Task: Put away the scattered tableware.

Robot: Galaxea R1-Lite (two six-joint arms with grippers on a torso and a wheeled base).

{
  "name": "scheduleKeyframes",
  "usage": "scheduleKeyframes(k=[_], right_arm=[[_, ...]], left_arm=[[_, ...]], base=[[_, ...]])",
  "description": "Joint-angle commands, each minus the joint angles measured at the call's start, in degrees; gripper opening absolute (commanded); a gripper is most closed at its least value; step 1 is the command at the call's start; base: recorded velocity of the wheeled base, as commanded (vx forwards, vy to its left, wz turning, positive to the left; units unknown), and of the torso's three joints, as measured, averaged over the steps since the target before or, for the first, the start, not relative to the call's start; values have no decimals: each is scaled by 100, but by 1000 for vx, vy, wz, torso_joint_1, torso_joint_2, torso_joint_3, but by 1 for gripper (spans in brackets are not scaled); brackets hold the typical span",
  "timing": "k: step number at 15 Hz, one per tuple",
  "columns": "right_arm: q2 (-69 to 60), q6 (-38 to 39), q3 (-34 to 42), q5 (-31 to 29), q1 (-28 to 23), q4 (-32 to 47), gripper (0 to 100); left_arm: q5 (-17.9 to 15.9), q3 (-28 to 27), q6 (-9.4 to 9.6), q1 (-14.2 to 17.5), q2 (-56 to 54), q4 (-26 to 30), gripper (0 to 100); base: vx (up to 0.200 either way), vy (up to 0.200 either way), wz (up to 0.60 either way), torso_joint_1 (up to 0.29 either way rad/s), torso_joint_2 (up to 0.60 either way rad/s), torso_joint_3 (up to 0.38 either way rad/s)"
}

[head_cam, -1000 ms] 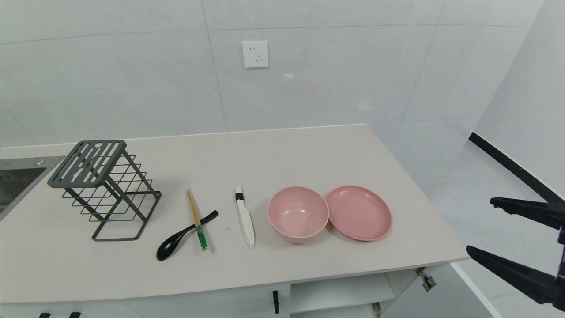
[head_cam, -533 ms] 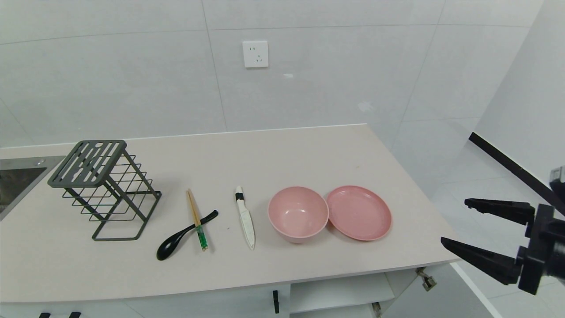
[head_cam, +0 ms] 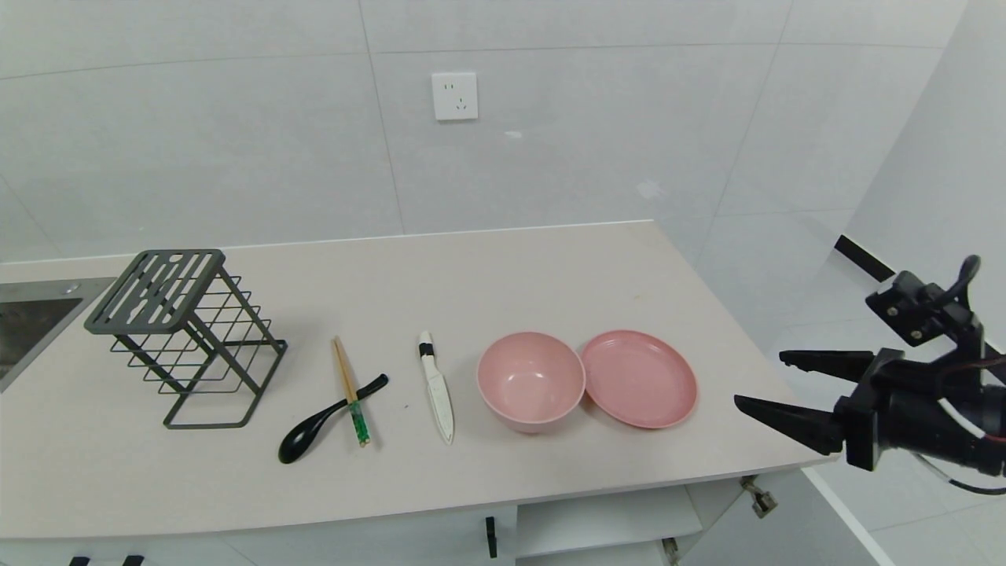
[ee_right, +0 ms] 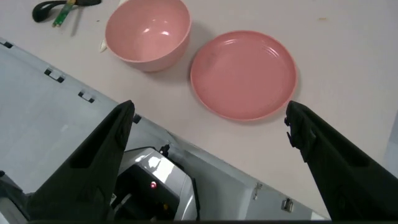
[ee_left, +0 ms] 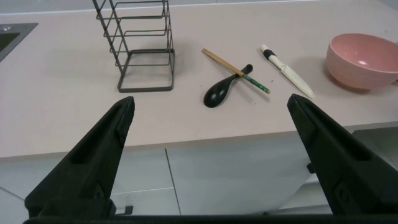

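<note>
I am looking down on a pale counter running along a tiled wall. Toward its left end a dark wire rack is standing, next to a sink set in at the left edge. Along the front edge, going rightward, a black spoon is lying with a pair of wooden chopsticks crossing over its handle, then a white knife is lying alone. Near the front right corner a pink bowl is sitting upright, with a pink plate just beside it.
</note>
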Motion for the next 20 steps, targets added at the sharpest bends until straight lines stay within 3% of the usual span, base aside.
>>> scheduleKeyframes(k=[1, 8, 11, 20], right_arm=[[483, 168, -96, -32, 14, -250, 100], [1643, 528, -52, -366, 14, -1726, 100], [2074, 1064, -61, -384, 31, -2271, 100], [3190, 1126, -896, -753, -13, -2403, 100]], left_arm=[[-2, 0, -2, 0, 7, 1, 100], [-2, 0, -2, 0, 7, 1, 100], [-11, 0, -2, 0, 7, 1, 100], [-2, 0, -11, 0, 7, 1, 100]], base=[[0, 0, 0, 0, 0, 0], [0, 0, 0, 0, 0, 0], [0, 0, 0, 0, 0, 0], [0, 0, 0, 0, 0, 0]])
